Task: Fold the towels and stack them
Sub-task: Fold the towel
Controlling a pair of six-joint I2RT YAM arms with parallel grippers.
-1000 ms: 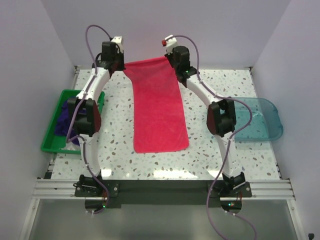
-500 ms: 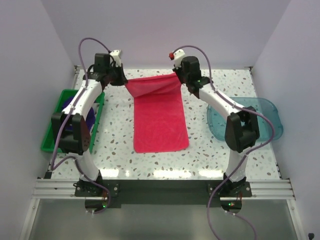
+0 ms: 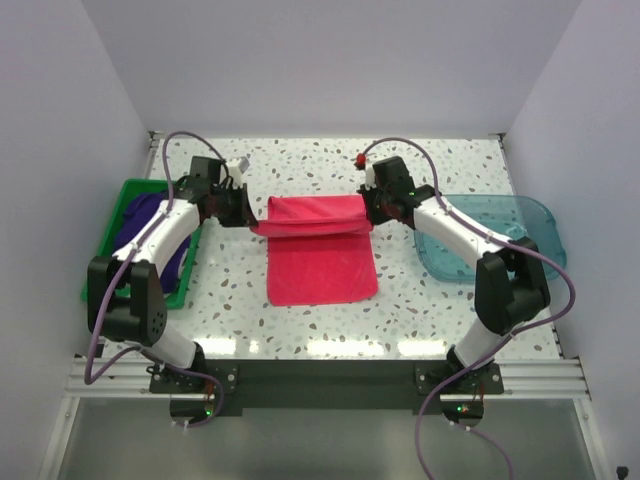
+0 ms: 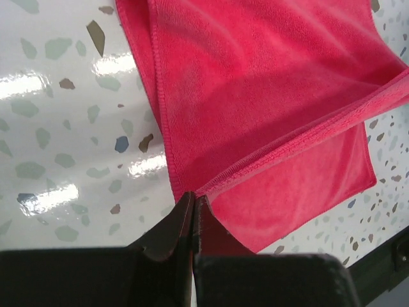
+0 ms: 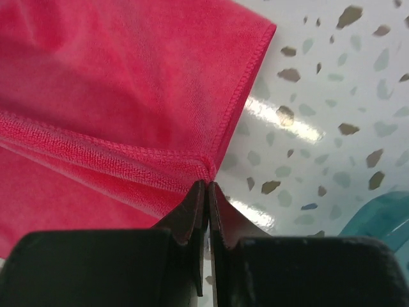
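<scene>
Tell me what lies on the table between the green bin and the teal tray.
The pink towel, its far edge pinched by the left claw and right claw, with bare speckled table either side; the top view shows it.

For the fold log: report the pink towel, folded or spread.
Partly folded: left gripper and right gripper pinch the pink towel by its far corners, holding that edge over the near half flat on the table.

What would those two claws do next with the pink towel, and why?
Probably draw the pinched edge to the near edge of the towel and lower it there. The left claw and right claw each clamp a corner, and the raised part covers only some of the flat half.
</scene>
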